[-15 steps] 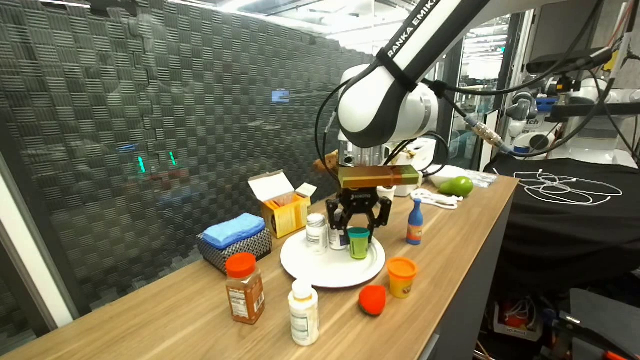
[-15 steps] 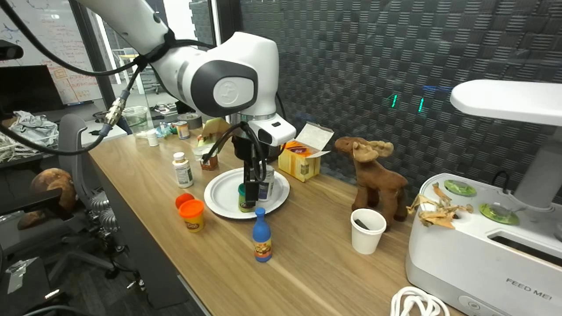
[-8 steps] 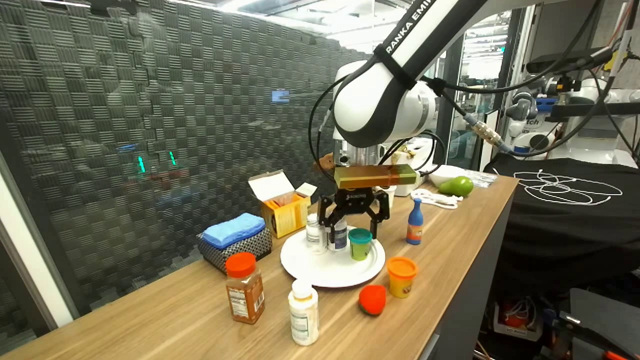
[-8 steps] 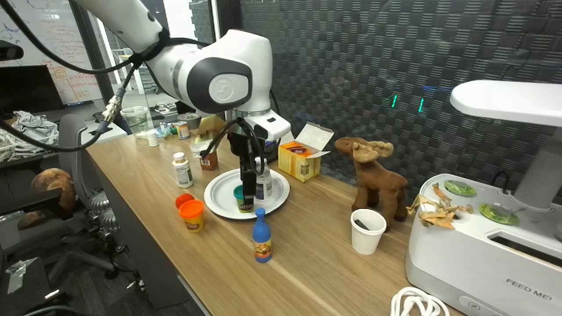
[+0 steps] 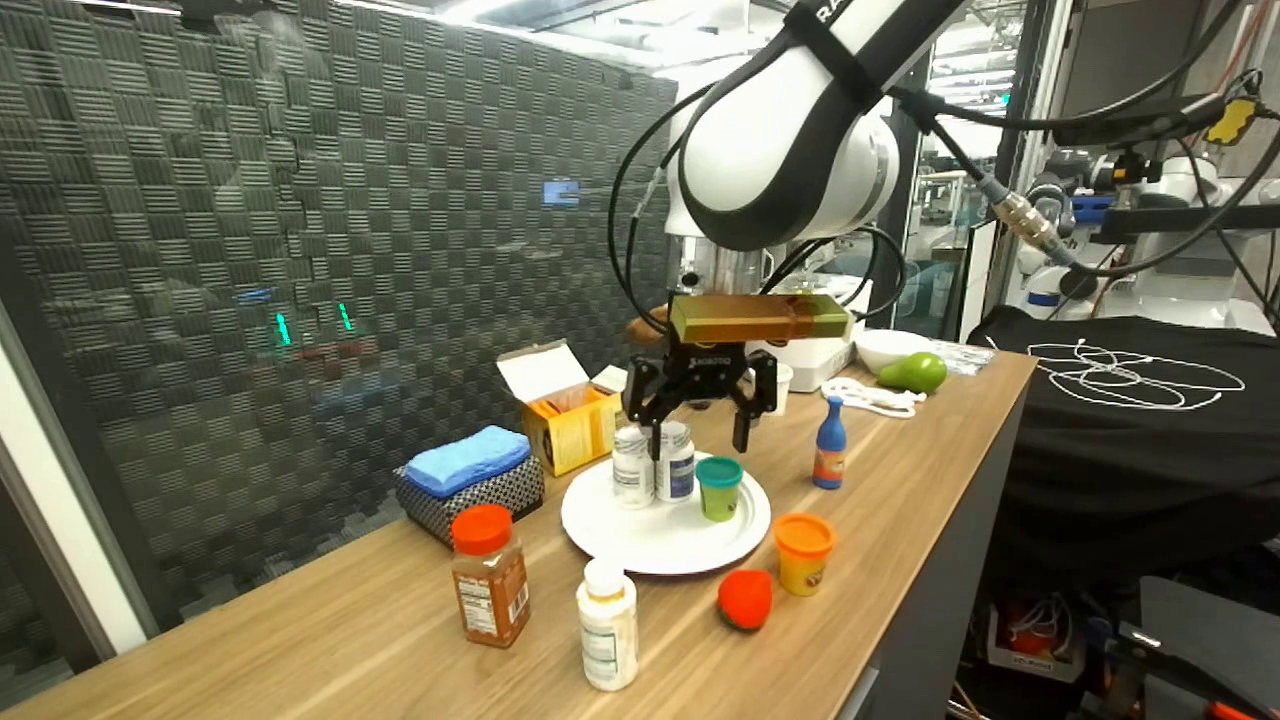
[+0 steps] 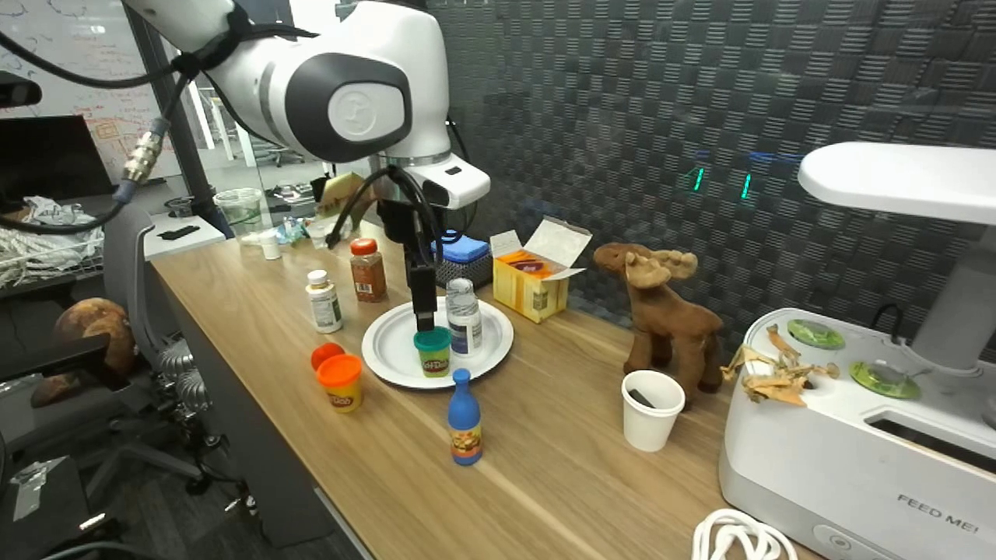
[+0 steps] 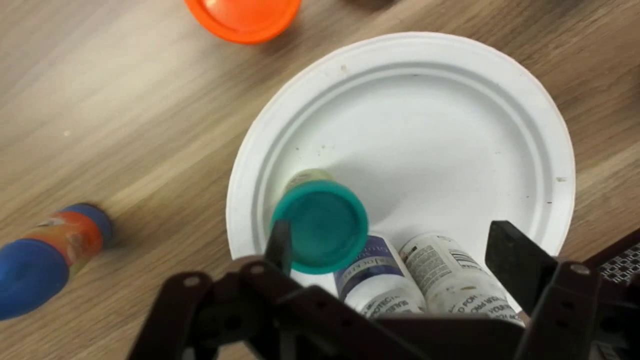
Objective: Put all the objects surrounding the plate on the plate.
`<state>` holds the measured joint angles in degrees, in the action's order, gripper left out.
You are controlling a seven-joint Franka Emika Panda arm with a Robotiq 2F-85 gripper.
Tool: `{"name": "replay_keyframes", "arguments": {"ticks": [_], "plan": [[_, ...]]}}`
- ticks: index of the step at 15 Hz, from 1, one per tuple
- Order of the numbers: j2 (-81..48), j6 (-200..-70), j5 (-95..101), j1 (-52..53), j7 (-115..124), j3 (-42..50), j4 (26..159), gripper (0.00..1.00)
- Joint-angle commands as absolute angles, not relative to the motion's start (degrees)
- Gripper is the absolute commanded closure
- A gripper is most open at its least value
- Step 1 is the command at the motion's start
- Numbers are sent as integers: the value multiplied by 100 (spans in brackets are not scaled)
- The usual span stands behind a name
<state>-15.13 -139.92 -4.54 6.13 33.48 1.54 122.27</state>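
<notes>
In an exterior view, I see empty, parted fingers (image 5: 741, 433) above the plate (image 5: 655, 545), whose three o'clock side holds the teal-lidded cup (image 5: 720, 492).

A purple-banded white pill bottle (image 5: 677, 472), another white pill bottle (image 5: 633, 474) and a teal-lidded green tub (image 5: 719, 490) stand upright on the round white plate (image 5: 660, 545). Outside its rim I see an orange-lidded yellow tub (image 5: 803, 556), a white-capped pill bottle (image 5: 607, 630) and an orange-red-lidded brown jar (image 5: 490, 580), all upright, a red ball-like thing (image 5: 745, 599) near the yellow tub.
</notes>
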Motion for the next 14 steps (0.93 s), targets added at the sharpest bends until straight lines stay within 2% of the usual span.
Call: {"name": "replay_keyframes", "arguments": {"ticks": [1,8,14], "plan": [[-650,-14294,-48,713,3797,252,12947,0],[273,-13722,-485,388,3531,68,13687,0],[70,-13235,-1336,319,2627,32,13796,0]]}}
